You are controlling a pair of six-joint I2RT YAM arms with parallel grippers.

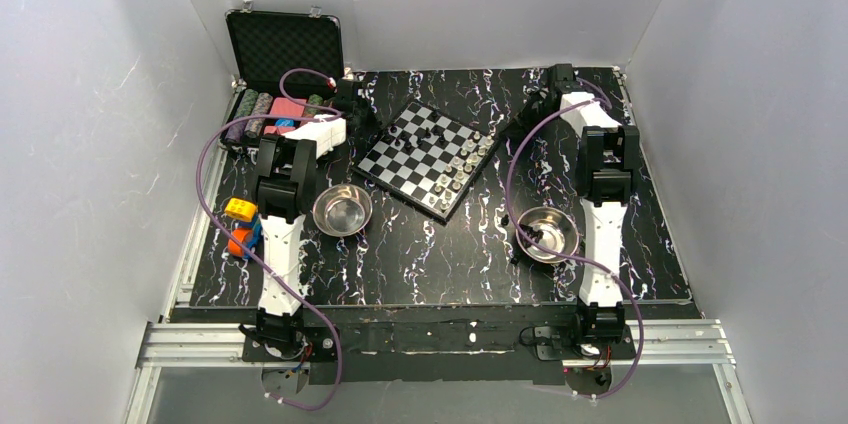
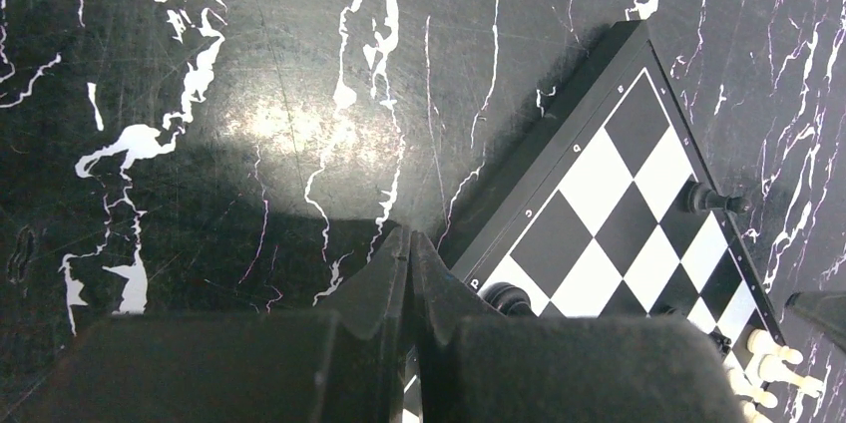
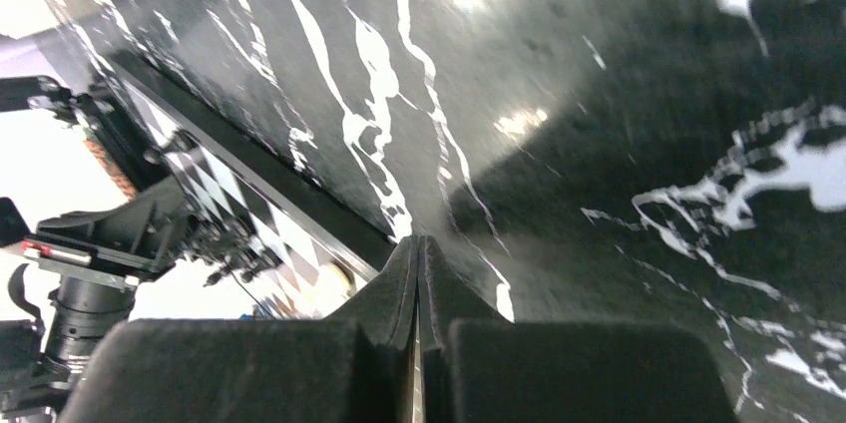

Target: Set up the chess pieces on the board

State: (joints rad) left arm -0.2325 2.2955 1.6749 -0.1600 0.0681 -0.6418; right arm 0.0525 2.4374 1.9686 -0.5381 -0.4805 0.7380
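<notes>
Left gripper: pressed together, empty.
Right gripper: same.
Progress: tiny chess pieces on black-and-white checkered board; black ones look unranked.

Black-and-white checked board

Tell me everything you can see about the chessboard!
The chessboard is a small, flat square of black and white checks with a thin black rim. It lies flat on the marbled black table, turned cornerwise like a diamond. Tiny black pieces stand on its far part, and pale pieces line its near right edge.
</notes>
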